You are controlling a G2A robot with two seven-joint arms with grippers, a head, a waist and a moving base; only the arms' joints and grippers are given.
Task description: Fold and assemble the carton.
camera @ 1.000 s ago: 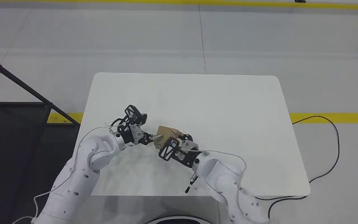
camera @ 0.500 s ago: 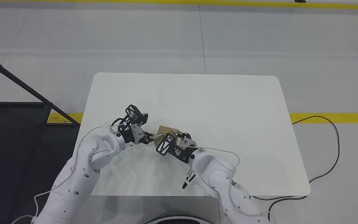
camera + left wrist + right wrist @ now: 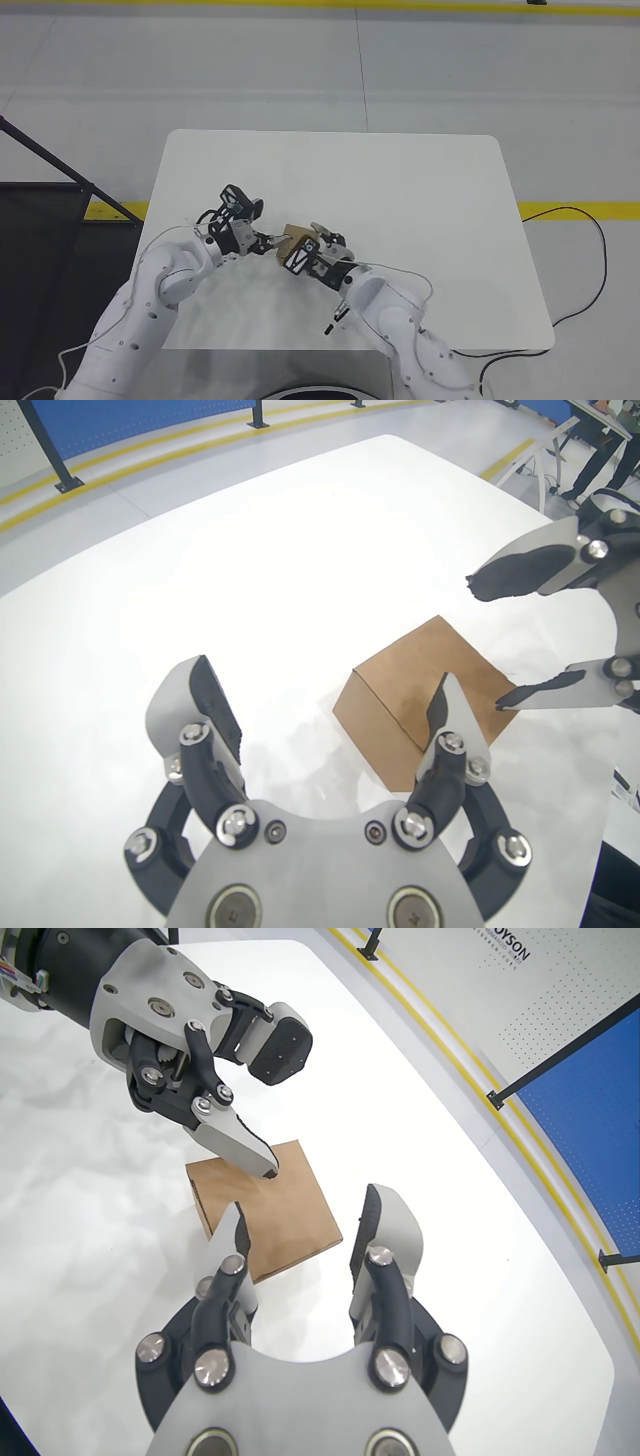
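Note:
A small brown carton (image 3: 296,236) lies folded shut on the white table (image 3: 420,190), near its front left. My left gripper (image 3: 268,243) is at its left side and my right gripper (image 3: 308,246) at its right, both open. In the right wrist view the left gripper (image 3: 270,1125) has its lower fingertip (image 3: 267,1170) pressed on the carton (image 3: 285,1208) top, while my right gripper (image 3: 305,1215) straddles the near edge. In the left wrist view the carton (image 3: 395,680) shows a seam, my left gripper (image 3: 325,695) has one finger over it, and the right gripper (image 3: 492,640) touches its corner.
The table's far half and right side (image 3: 430,250) are bare. A black frame (image 3: 40,160) stands off the table's left edge, and a black cable (image 3: 590,250) runs on the floor to the right. The table's front edge is close behind both arms.
My right gripper has shifted left and forward, closing in on the carton. The left gripper and the carton have barely moved.

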